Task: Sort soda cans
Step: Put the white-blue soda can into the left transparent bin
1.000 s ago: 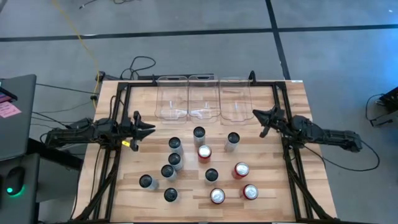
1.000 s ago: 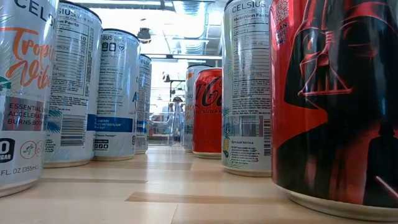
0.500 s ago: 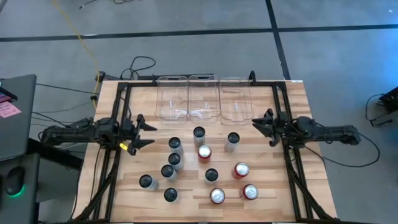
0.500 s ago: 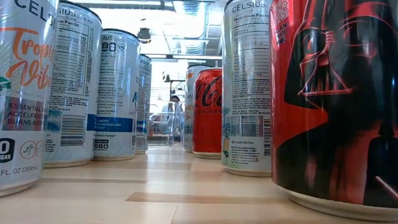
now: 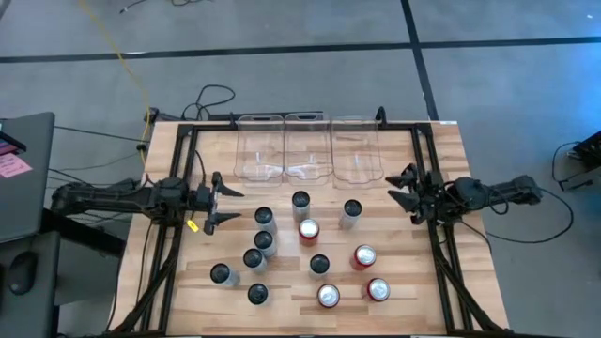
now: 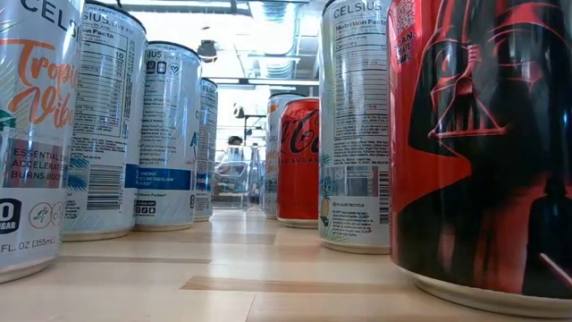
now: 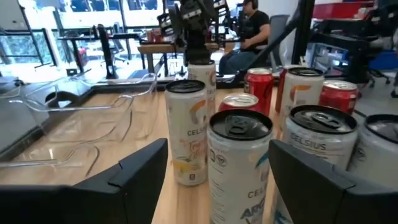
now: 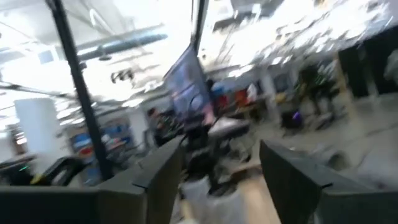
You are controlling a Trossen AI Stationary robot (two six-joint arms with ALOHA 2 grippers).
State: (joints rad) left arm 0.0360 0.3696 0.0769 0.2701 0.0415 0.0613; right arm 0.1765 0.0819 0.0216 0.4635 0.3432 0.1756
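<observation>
The wooden table (image 5: 441, 141) had three clear bins (image 5: 305, 160) in a row along its far edge, all w/o cans in them. The soda cans (image 5: 300, 246) stood upright in a loose cluster on the middle and near part of the table, none in a bin. Red ones w/ silver tops: one near the centre (image 5: 309, 230), one further right (image 5: 364, 256), two near the front (image 5: 328, 297) and (image 5: 377, 290). The grey ones w/ dark tops were mostly on the left side, e.g. (image 5: 265, 218), (image 5: 254, 260), (image 5: 221, 274), plus one just in front of the middle bin (image 5: 300, 202) and one to its right (image 5: 351, 212).

Left gripper (image 5: 218, 199) hung low at the table's left side, jaws spread wide, holding nothing, pointed at the cluster and just short of the nearest grey can. In its wrist view a grey can (image 7: 237, 165) sat between the two fingers (image 7: 140, 177) but apart from both.

Right gripper (image 5: 402, 187) was at the right side, near the rightmost bin's front corner, jaws also apart and w/ nothing in them, well clear of the cans.

A seated person (image 7: 249, 31) showed in the room beyond the table.
</observation>
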